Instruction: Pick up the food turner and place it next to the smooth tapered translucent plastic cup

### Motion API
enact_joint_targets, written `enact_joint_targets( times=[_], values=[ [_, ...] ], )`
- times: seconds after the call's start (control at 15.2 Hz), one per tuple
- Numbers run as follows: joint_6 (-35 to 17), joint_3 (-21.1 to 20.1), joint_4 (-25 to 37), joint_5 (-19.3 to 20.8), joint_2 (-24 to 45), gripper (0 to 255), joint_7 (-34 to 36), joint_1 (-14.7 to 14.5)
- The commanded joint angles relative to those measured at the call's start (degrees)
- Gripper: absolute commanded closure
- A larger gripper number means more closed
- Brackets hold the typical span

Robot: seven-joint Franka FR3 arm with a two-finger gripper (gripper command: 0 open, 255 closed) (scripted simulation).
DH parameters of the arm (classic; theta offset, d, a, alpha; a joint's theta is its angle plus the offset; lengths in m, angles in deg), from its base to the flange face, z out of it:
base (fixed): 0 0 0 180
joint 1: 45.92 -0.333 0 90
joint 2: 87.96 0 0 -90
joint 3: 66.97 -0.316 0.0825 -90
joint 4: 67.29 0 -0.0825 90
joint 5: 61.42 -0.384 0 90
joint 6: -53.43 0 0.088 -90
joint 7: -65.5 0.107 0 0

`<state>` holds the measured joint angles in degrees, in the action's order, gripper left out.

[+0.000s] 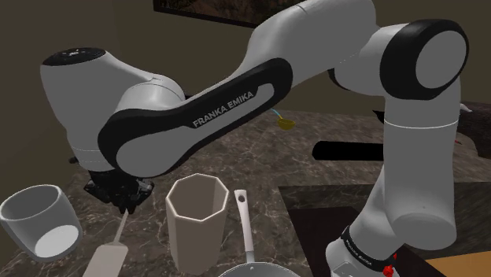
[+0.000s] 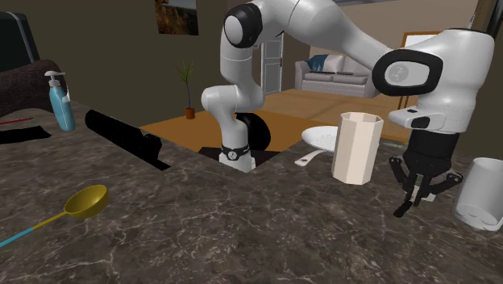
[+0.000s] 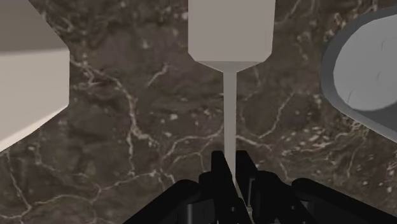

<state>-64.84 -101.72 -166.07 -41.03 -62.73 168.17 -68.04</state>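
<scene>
Currently, one gripper clamped on one food turner, one grey cup, one octagonal beaker.

Dark marbled counter, orange floor, grey sofa, wall picture

A: Shoulder cam, where's it at?
B: Beside & a bit behind the arm's base, close in. Looks down over the counter.
A: 2nd ext. cam?
B: Opposite side, low, farther back. Faces the base across the counter, sofa behind.
A: Wrist cam?
B: On the hand, v. close. Looks along the fingers & the turner, straight down at the counter.
A: Overlap?
B: All 3 get the beige faceted cup, the grey cup & the counter between them.
</scene>
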Motion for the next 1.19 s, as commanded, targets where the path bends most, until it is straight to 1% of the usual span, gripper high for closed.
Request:
enact_joint_targets(
  times=[0.0,1.12],
  values=[
    [1.1,-0.3,0.6,-0.5,-0.6,255,-0.4,0.2],
    [12.3,-1.8,8.8,-3.7,-4.4,255,-3.1,0.5]
  ],
)
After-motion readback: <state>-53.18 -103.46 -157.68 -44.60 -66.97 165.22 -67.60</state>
